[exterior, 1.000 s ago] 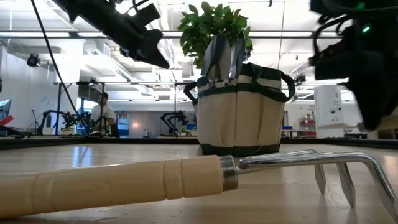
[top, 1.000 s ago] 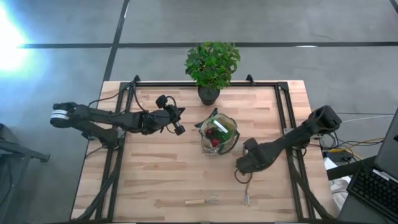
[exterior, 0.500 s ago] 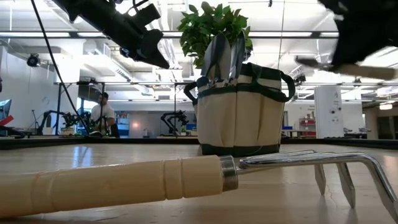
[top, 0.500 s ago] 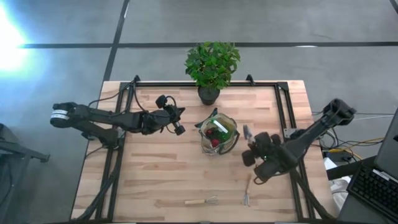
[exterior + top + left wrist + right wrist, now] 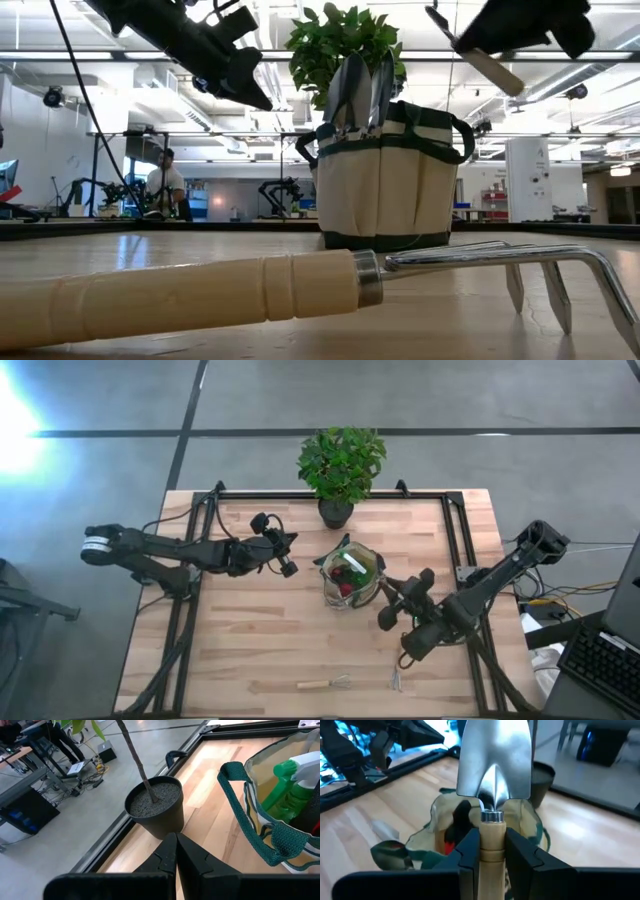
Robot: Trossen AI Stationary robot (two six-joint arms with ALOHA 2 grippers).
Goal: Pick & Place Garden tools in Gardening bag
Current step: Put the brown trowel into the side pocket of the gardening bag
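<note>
Olive-khaki gardening bag (image 5: pixel 352 577) w/ dark green trim, upright mid-surface, holding green spray bottle (image 5: pixel 289 787) & red item (image 5: pixel 345 586). Wood-handled silver trowel (image 5: pixel 493 767) held aloft beside bag. Rake (image 5: pixel 300 280) & fork (image 5: pixel 397 676) lie near front edge.

Open tabletop (image 5: pixel 260 640) lay left of the gardening bag (image 5: pixel 352 575); the potted plant (image 5: pixel 340 465) stood close behind it, two rakes (image 5: pixel 325 683) near the front edge.
</note>
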